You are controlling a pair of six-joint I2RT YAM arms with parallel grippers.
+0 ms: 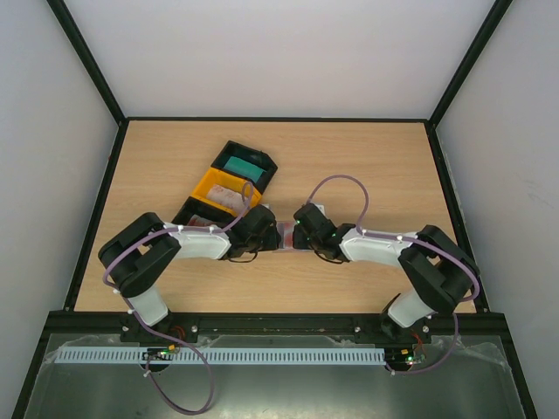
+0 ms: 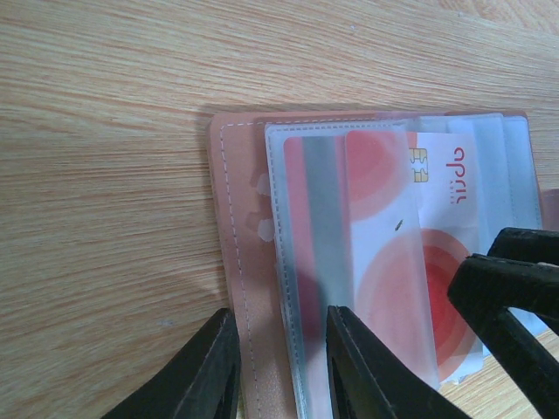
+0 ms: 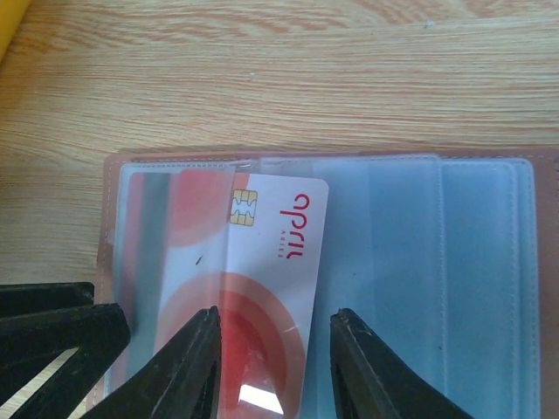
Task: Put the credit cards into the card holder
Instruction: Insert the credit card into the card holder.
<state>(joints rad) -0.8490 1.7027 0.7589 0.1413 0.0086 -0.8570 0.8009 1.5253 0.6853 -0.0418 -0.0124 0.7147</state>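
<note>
Top view: card holder (image 1: 288, 234) lies open mid-table (image 1: 376, 166), between the left gripper (image 1: 274, 236) and right gripper (image 1: 301, 237), which nearly meet over it. Behind and left of the holder, three trays still carry cards: teal card (image 1: 243, 163), pale card (image 1: 225, 190), a reddish one (image 1: 203, 220). So we judge most of the job is left. Table edges are well away from the holder and there's open wood to its right.

Left wrist: the jaws stand apart, straddling the holder's stitched edge and clear sleeve (image 2: 288, 288). We cannot tell if they grip anything. The right gripper's fingers (image 2: 511, 288) crowd in close.

Right wrist: red-and-white card (image 3: 279, 253) lies part under the sleeve, not fully seated. The jaws stand apart over it, not clamped.
</note>
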